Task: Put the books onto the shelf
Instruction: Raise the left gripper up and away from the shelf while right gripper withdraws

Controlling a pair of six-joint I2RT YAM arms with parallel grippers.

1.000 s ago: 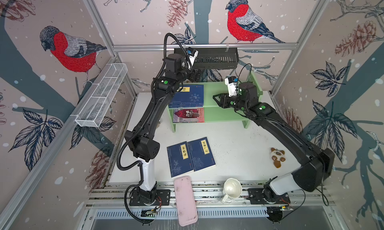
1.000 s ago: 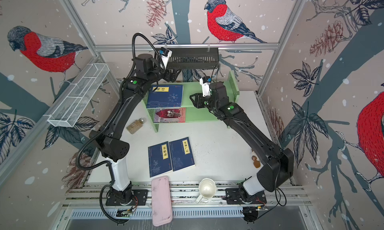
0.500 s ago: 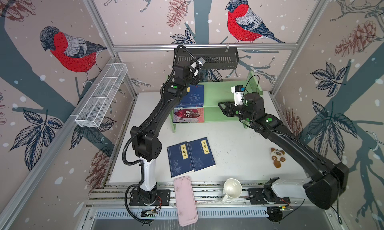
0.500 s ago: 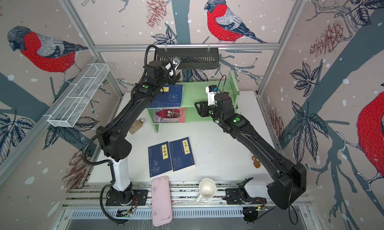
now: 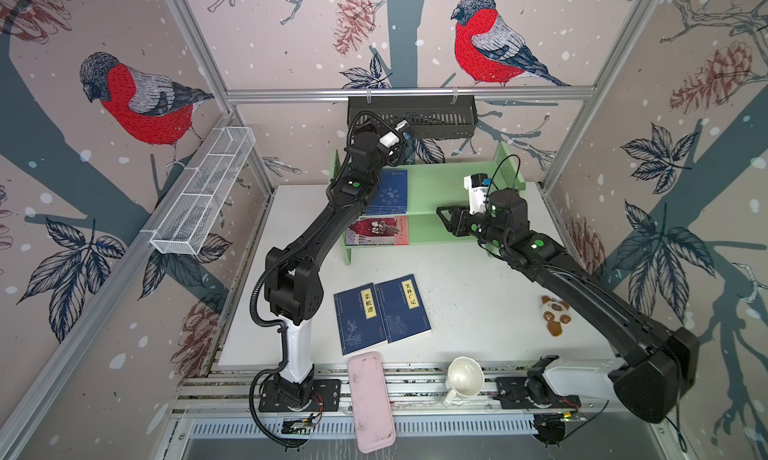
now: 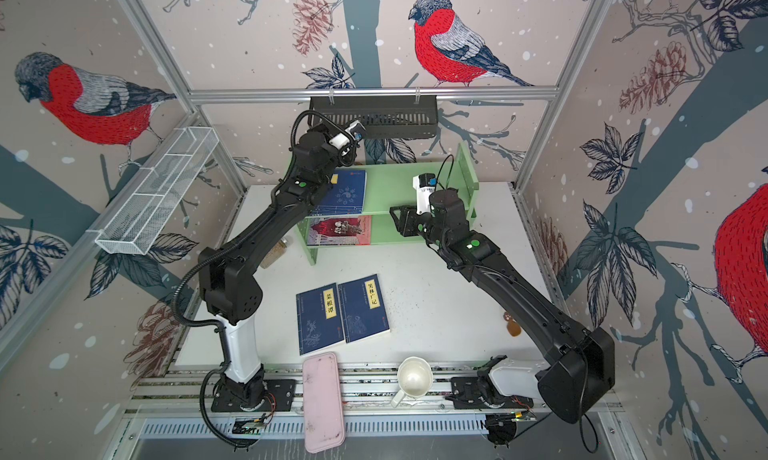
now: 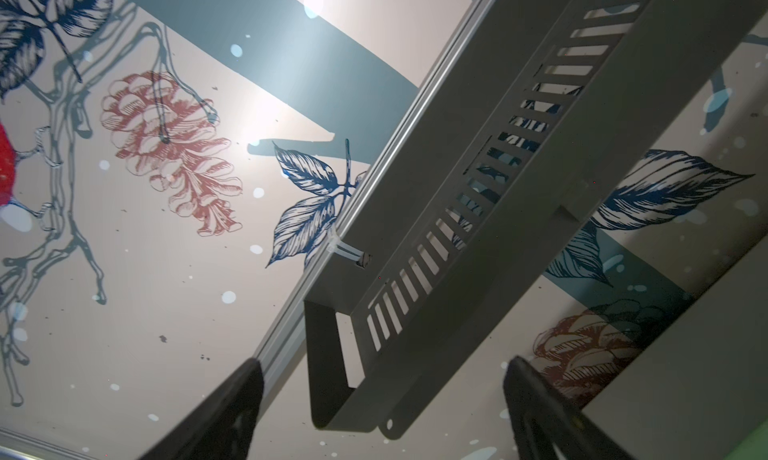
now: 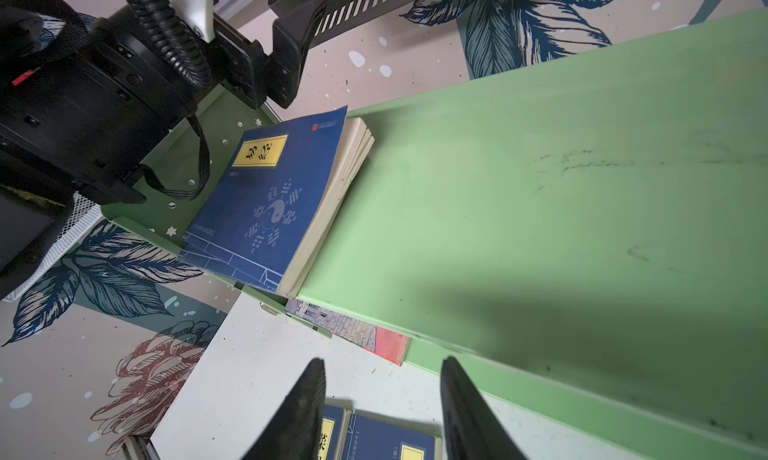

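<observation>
Okay, labels first: in front of the shelf (image 5: 440, 188) two navy paperbacks lie flat side by side, the 菜根谭 book (image 5: 359, 318) and the 笑林广记 book (image 5: 403, 306); a third navy book (image 8: 270, 200) lies on the shelf's top tier at its left end, yellow label looks like 易经; the red-and-grey book (image 5: 380, 229) sits on the tier below; left gripper (image 7: 382, 362) is spread wide and empty by the black basket (image 7: 457, 271) behind the shelf; right gripper (image 8: 383, 362) hangs off the shelf's front edge, parted, nothing in it; versus a second ago the left arm has dipped a little and turned its wrist, books stayed put.
</observation>
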